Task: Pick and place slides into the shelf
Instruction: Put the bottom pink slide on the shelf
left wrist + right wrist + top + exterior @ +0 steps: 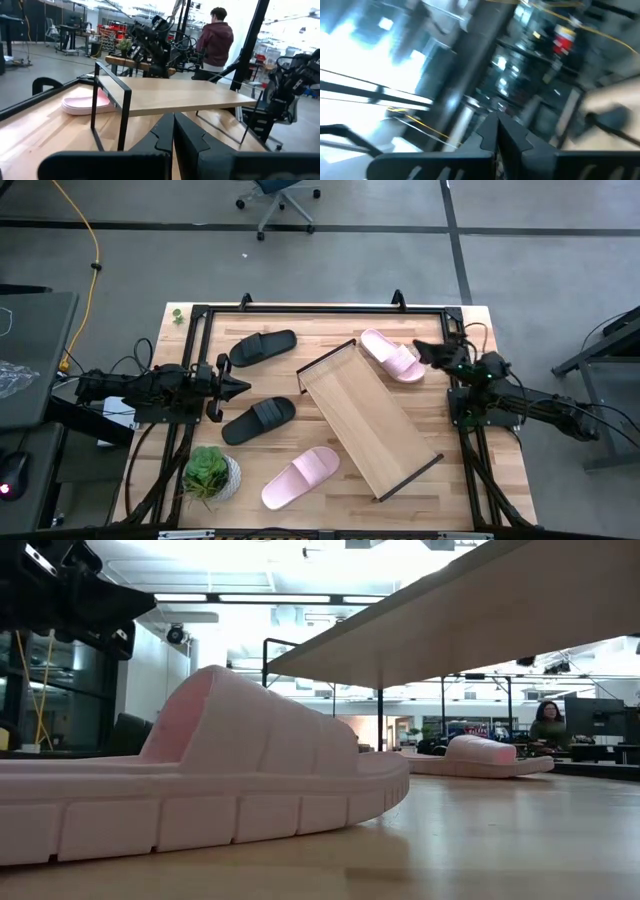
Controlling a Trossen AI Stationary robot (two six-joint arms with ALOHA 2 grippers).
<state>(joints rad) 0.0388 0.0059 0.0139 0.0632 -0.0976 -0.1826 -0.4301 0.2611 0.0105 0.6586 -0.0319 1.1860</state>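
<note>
A: Where are the slides and the shelf?

B: From above, the shelf point(368, 416) lies diagonally across the middle of the table point(480, 490), running from about 11 o'clock to 5 o'clock. No slide is on it. One pink slide point(392, 355) lies just off its far end at about 1 o'clock, the other pink slide point(301, 477) at 7 o'clock. The two black ones are on its 9 o'clock side: the upper black slide point(262, 347) and the lower black slide point(259, 420).

A: And the arms?

B: The left arm reaches in level from 9 o'clock; the left gripper point(240, 388) points toward the shelf, between the two black slides, touching neither. Its fingers are pressed together, holding nothing.

A: The right one?

B: It comes from 3 o'clock, wrist twisted, the right gripper point(420, 349) near the far pink slide's edge, clenched and empty.

A: Anything else?

B: A potted plant point(210, 474) at 7 o'clock.
</note>
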